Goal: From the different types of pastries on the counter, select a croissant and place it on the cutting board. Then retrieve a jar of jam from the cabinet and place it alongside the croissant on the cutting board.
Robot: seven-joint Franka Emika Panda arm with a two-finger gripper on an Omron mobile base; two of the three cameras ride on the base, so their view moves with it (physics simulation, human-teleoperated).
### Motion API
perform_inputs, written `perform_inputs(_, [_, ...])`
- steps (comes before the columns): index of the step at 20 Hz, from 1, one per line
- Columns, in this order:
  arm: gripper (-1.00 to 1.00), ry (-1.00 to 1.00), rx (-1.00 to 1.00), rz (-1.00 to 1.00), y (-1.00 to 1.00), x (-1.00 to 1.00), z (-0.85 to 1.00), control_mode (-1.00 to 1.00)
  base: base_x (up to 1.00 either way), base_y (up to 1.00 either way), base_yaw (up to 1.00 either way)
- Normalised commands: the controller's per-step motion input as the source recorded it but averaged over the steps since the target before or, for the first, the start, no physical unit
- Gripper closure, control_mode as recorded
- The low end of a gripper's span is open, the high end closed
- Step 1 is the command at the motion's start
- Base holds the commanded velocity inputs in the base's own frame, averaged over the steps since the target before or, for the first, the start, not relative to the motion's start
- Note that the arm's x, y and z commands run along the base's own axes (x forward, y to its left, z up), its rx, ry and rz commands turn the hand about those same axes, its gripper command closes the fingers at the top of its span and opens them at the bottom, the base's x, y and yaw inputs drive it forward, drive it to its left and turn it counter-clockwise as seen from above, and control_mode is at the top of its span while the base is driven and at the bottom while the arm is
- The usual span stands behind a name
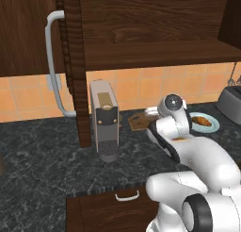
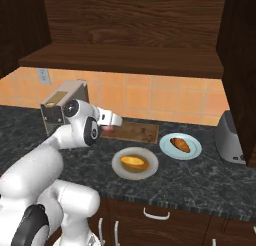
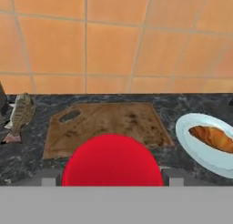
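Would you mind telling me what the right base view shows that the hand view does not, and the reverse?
Only the right base view takes in the golden-yellow pastry on its plate, the toaster, the coffee machine and the arm itself. Only the hand view gives a close look down on the jam jar's red lid between the fingertips. Both share the cutting board and the croissant on its pale blue plate.

Jar of jam: red lid, low centre, between the fingertips. Cutting board: bare, on the dark marbled counter. Croissant: on a pale blue plate, right. Backdrop: orange tiled wall.
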Motion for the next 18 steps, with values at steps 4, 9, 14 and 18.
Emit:
perform_inputs(4, [1.00,0.00,0.00,0.17,0.14,0.72,-0.43,-1.00,0.00,0.00,0.00])
perform_inputs(9, [1.00,0.00,0.00,0.08,0.10,0.44,-0.22,-1.00,0.00,0.00,0.00])
perform_inputs(14, [1.00,0.00,0.00,0.01,0.01,0.23,-0.13,-1.00,0.00,0.00,0.00])
perform_inputs(18, [1.00,0.03,0.00,0.00,0.00,0.08,-0.17,-1.00,0.00,0.00,0.00])
